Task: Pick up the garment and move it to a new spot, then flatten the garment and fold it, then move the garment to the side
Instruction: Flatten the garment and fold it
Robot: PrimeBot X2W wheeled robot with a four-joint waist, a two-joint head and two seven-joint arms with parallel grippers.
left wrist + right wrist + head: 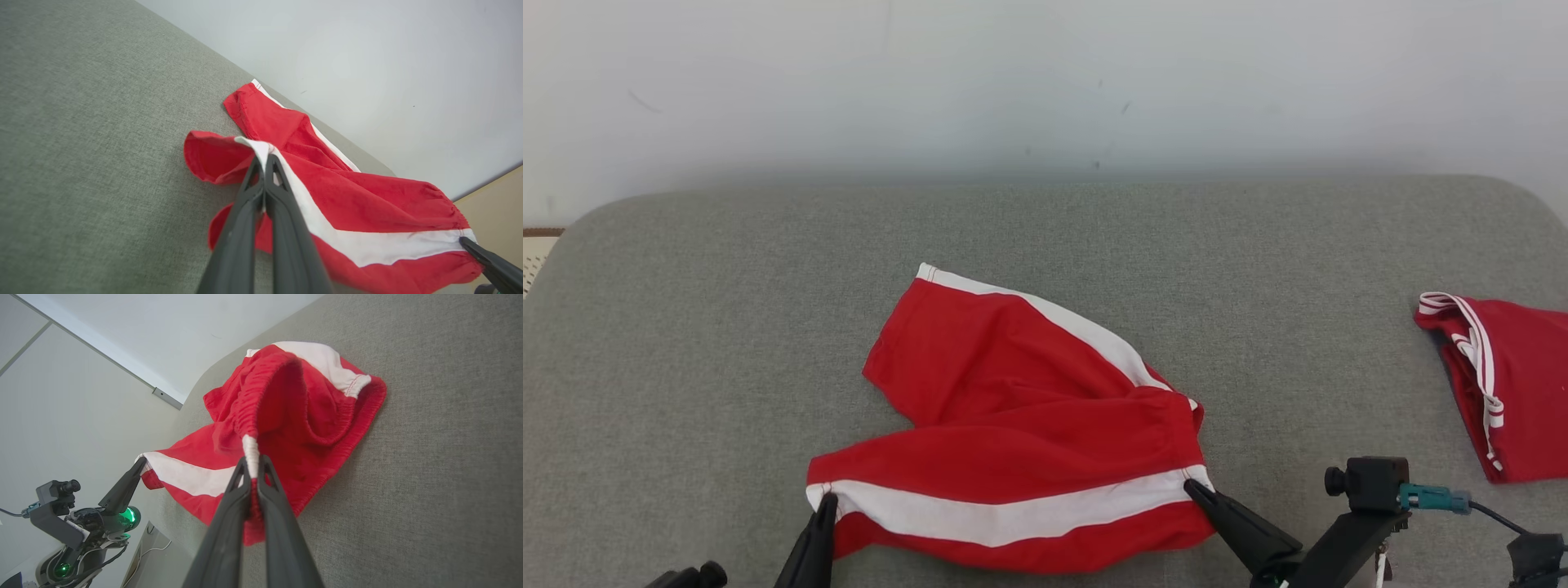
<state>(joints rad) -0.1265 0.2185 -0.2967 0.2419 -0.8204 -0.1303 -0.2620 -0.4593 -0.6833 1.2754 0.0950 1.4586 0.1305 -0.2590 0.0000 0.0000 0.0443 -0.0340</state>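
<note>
The garment (1013, 408) is a pair of red shorts with a white side stripe, partly lifted over the grey cushioned surface (727, 327). My left gripper (827, 498) is shut on the leg hem at the white stripe; the left wrist view shows the cloth (367, 204) pinched at its tips (264, 159). On the other side my right gripper (1191, 487) is shut on the waistband corner, and the right wrist view shows the elastic band (261, 400) clamped at its tips (253, 461). The near edge is lifted and stretched between both grippers.
A second red garment (1511, 384) with white stripes lies folded at the right edge of the surface. A pale wall (1045, 82) rises behind the surface's far edge. Bare grey surface lies left of and behind the shorts.
</note>
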